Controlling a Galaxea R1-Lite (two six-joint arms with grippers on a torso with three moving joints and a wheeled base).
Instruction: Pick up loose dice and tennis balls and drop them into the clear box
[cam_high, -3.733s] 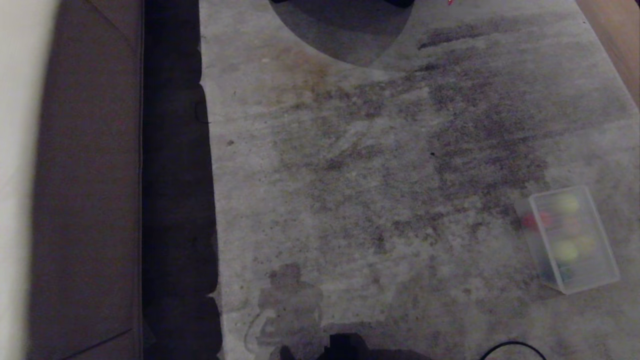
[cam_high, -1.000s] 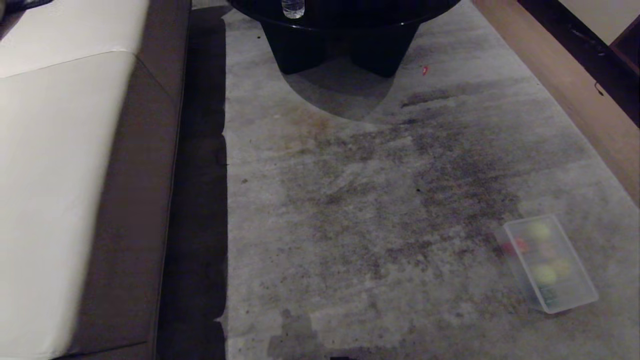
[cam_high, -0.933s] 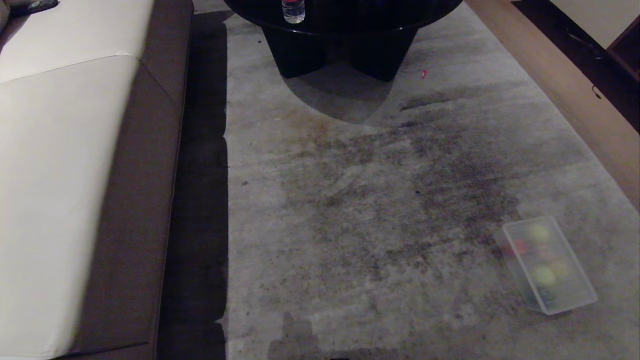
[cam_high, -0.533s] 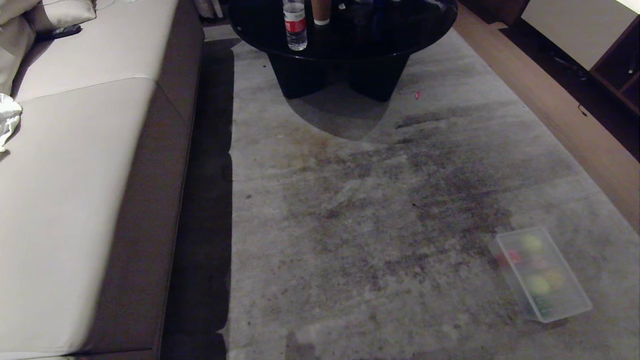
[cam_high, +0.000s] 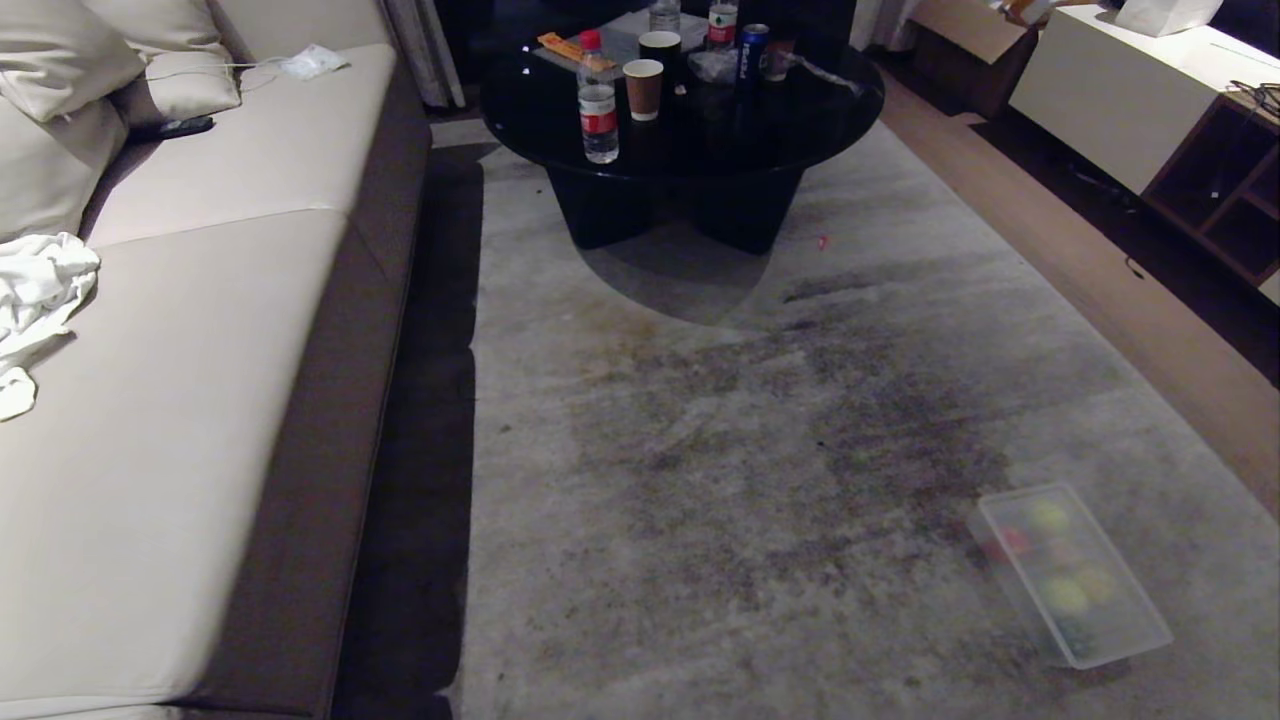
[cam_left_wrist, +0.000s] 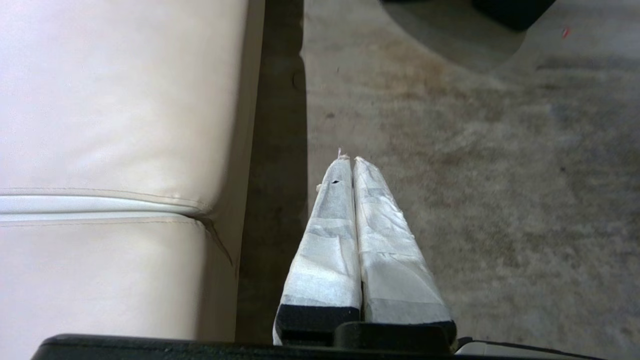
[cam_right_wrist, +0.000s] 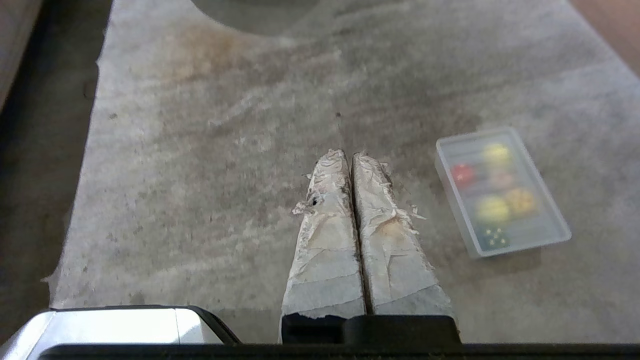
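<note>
The clear box (cam_high: 1020, 592) lies on the rug at the lower right of the head view. Inside it, blurred through the plastic, are two tennis balls (cam_right_wrist: 496, 152) (cam_right_wrist: 492, 209) and several dice: a red one (cam_right_wrist: 462, 173), a yellow one (cam_right_wrist: 521, 200) and a dark green one (cam_right_wrist: 495, 239). No loose die or ball shows on the rug. My right gripper (cam_right_wrist: 348, 155) hangs shut and empty above the rug, with the box (cam_right_wrist: 452, 200) off to its side. Beside the sofa edge my left gripper (cam_left_wrist: 348, 159) is also shut and empty. Neither arm appears in the head view.
A cream sofa (cam_high: 200, 400) with a white cloth (cam_high: 35, 300) runs along the left. A black round coffee table (cam_high: 680, 130) carrying bottles and cups stands at the far end of the grey rug (cam_high: 750, 450). Wood floor (cam_high: 1100, 290) and a low cabinet (cam_high: 1150, 90) are on the right.
The head camera has tilted up, so the whole scene slid down and the tabletop, sofa cushions and cabinet came into view. The box and my left gripper have not moved; my right gripper has turned and shifted slightly.
</note>
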